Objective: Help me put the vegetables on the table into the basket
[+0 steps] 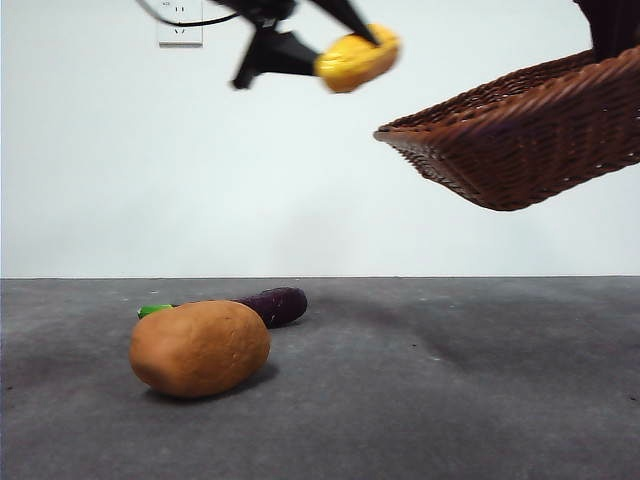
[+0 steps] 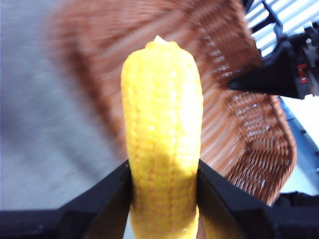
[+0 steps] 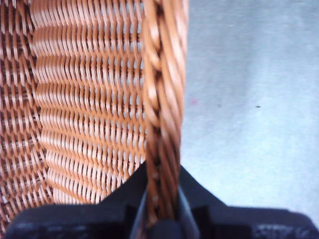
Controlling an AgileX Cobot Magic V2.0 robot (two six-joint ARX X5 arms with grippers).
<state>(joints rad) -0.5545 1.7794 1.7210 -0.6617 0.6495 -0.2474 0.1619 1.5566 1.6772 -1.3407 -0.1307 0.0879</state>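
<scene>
Vegetables come first, read from the left of the front view. At lower left the orange-brown potato (image 1: 200,347) lies on its side on the dark grey table (image 1: 450,400). Just behind it, a little to the right, lies the slim dark purple eggplant (image 1: 272,304), its green stem (image 1: 154,310) pointing left; from this low angle I cannot tell whether the two touch.

Above them, at upper centre of the frame, my left gripper (image 1: 345,45) holds the yellow corn cob (image 1: 357,57) high in the air, well clear of the table. In my left wrist view the left gripper (image 2: 164,196) has its two black jaws clenched on the lower sides of the corn cob (image 2: 162,134), which stands lengthwise between them, with the woven basket (image 2: 239,119) blurred behind it and the other arm's dark gripper (image 2: 279,74) at its rim.

At upper right of the front view the dark brown basket (image 1: 530,140) hangs in the air, tilted, its left end lower than its right. The corn is just left of it and slightly above that low rim, not touching. In my right wrist view the right gripper (image 3: 162,199) is clamped on the braided rim (image 3: 164,99) of the basket (image 3: 89,99), one jaw on each side.
</scene>
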